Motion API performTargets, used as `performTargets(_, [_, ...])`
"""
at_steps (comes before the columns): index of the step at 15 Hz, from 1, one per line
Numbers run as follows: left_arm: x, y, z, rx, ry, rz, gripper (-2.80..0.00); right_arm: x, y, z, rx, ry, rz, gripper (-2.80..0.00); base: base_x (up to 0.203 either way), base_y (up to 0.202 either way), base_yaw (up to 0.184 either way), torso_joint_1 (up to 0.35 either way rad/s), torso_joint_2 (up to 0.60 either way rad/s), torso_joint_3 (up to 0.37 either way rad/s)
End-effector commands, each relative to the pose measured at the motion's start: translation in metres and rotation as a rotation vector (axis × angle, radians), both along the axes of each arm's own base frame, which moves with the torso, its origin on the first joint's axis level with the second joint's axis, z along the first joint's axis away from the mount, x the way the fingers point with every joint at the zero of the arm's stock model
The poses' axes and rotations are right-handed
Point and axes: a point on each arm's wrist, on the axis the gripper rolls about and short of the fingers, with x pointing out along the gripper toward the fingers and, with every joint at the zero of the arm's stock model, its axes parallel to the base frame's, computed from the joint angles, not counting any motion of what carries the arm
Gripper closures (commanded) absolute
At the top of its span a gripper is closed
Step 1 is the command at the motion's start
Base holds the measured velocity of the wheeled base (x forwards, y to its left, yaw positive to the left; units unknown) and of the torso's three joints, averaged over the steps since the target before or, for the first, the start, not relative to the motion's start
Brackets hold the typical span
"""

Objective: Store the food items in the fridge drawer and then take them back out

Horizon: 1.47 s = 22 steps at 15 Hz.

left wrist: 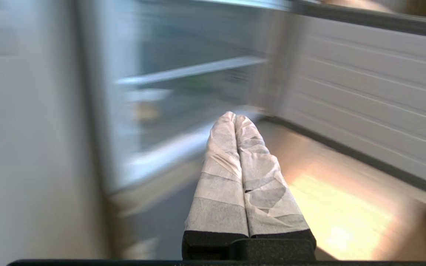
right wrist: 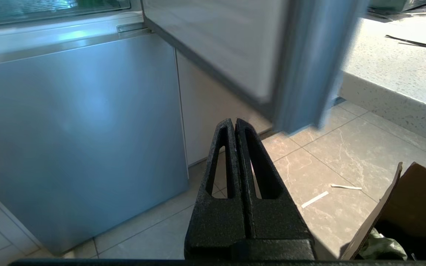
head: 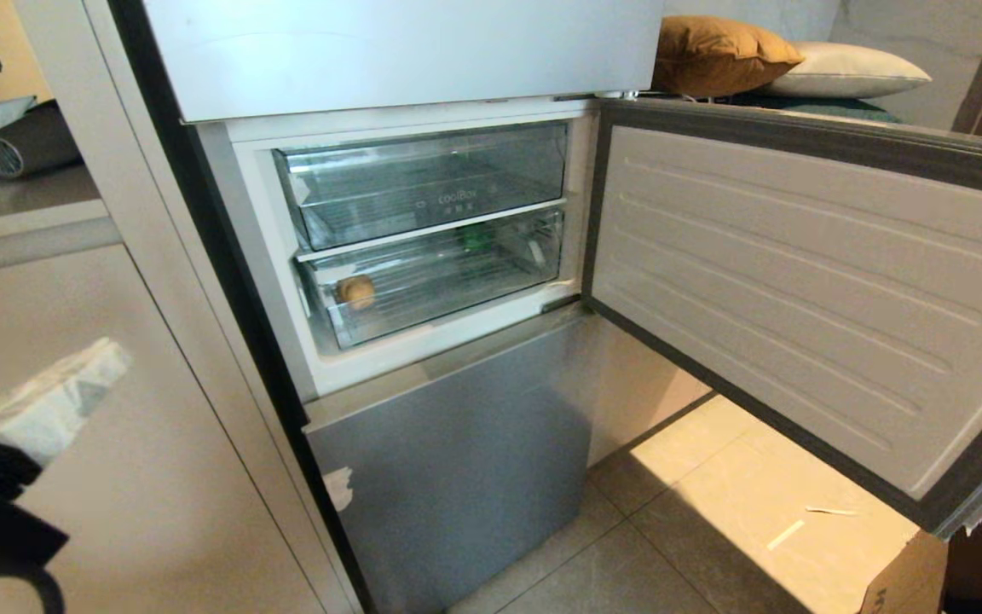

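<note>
The fridge's middle door [head: 798, 281] stands swung open to the right. Behind it are two see-through drawers, both pushed in. The lower fridge drawer [head: 457, 286] holds a tan potato-like lump [head: 356, 292] near its front left and a dark-green pepper [head: 478, 237] toward the back. My left gripper [head: 114, 355], its fingers wrapped in white tape, is at the lower left in front of the beige cabinet, shut and empty [left wrist: 234, 116]. It points toward the open compartment from well short of it. My right gripper [right wrist: 234, 122] hangs low before the bottom fridge panel, shut on nothing.
The open door juts over the tiled floor on the right. Below its edge sit a cardboard box [head: 909, 580] and paper strips [head: 785, 535]. Beige cabinet doors [head: 73, 529] fill the left. A speckled counter [right wrist: 401, 70] lies beyond the door, and cushions [head: 713, 51] behind it.
</note>
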Motion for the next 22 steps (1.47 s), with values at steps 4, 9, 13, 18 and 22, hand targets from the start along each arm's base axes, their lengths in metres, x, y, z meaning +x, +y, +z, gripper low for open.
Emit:
performTargets(4, [-0.07, 0.044, -0.01, -0.03, -0.087, 0.396, 0.0, 0.002, 0.0, -0.008, 0.0, 0.029, -0.001, 0.0, 0.0, 0.0, 0.0, 0.0, 0.0, 0.0])
performTargets(9, [-0.111, 0.042, -0.094, 0.118, 0.199, 0.323, 0.0, 0.002, 0.0, -0.008, 0.0, 0.029, 0.0, 0.0, 0.0, 0.0, 0.0, 0.0, 0.0, 0.0])
performTargets(13, [-0.117, 0.04, -0.142, 0.201, 0.283, 0.222, 0.0, 0.002, 0.0, -0.008, -0.001, 0.028, -0.001, 0.0, 0.0, 0.0, 0.0, 0.0, 0.0, 0.0])
performTargets(18, [-0.113, 0.041, -0.144, 0.174, 0.233, 0.257, 0.0, 0.002, 0.0, -0.008, -0.001, 0.028, 0.0, 0.0, 0.0, 0.0, 0.0, 0.0, 0.0, 0.0])
performTargets(22, [-0.113, 0.041, -0.143, 0.105, 0.241, 0.258, 0.0, 0.002, 0.0, -0.008, -0.001, 0.028, 0.0, 0.0, 0.0, 0.0, 0.0, 0.0, 0.0, 0.0])
